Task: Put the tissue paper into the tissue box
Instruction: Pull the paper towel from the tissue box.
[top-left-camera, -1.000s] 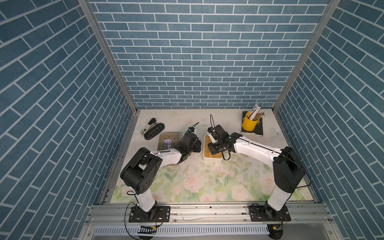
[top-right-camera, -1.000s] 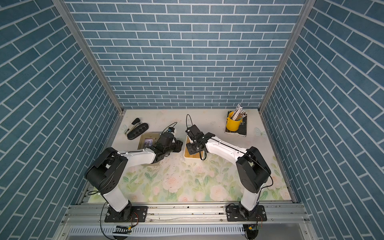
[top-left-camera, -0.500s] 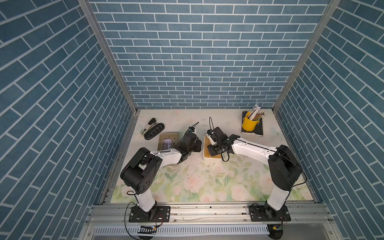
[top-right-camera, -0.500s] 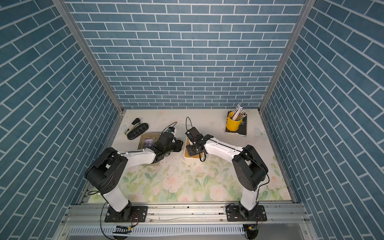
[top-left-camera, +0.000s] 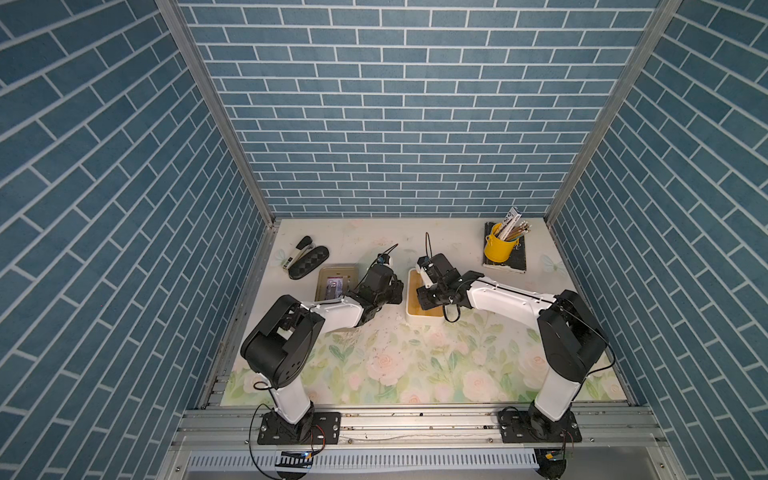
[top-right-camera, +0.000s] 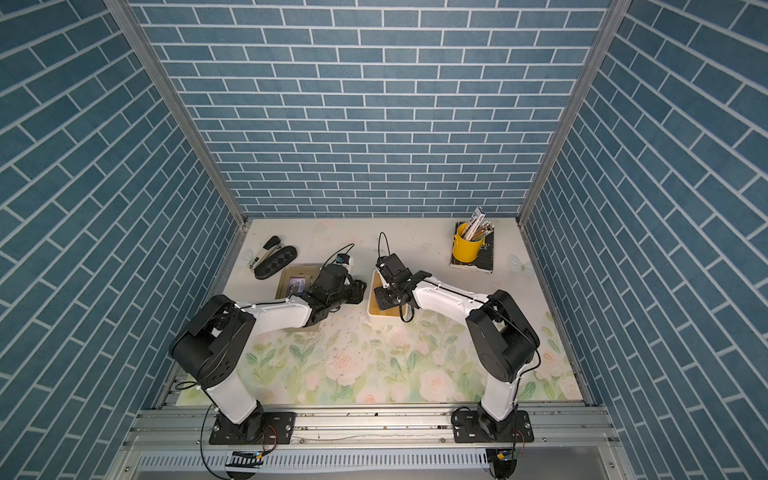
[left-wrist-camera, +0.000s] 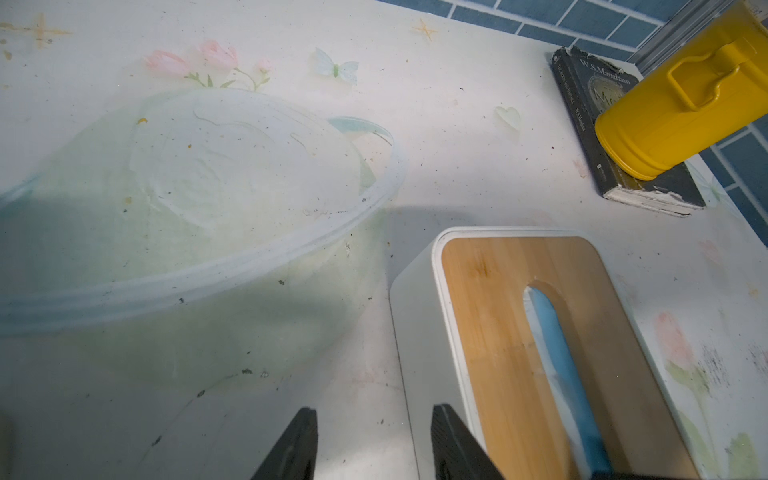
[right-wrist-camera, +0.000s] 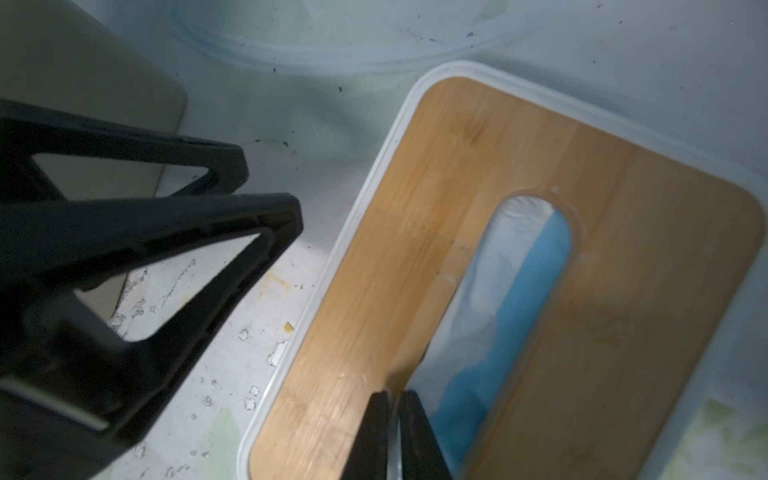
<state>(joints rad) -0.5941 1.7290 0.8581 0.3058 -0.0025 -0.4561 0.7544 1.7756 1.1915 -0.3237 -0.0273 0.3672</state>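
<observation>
**Operator:** Since the tissue paper (right-wrist-camera: 494, 266) already shows through the slot of the tissue box (top-left-camera: 413, 299), which step is in hand?

**Technician:** By my judgement, the final tuck. The box stands about midway between the left and right edges of the desk (top-left-camera: 374, 365), nearer its far edge. White tissue lies inside the slot beside a blue strip (right-wrist-camera: 544, 257). Neither wrist view shows any tissue above the wooden lid (left-wrist-camera: 498, 311).

**Operator:** Jaw state?

**Technician:** Right gripper (right-wrist-camera: 392, 397): closed, tips together partway along one side of the slot, at the tissue's edge. I cannot tell whether a sheet is pinched between them. Left gripper (left-wrist-camera: 374, 415): open and empty, low over the desk, just beside the box's long side wall.

**Operator:** Recommended procedure?

**Technician:**
1. Use the closed right tips as a blunt pusher. Press down through the slot, clear of the lid's edge.
2. Work along the slot so the loose folds pass under the lid.
3. If the box slides, set the left gripper against its side wall as a brace.
4. Part the right jaws slightly before lifting, since a pinched sheet would probably come back out.
5. Withdraw straight up.
</observation>
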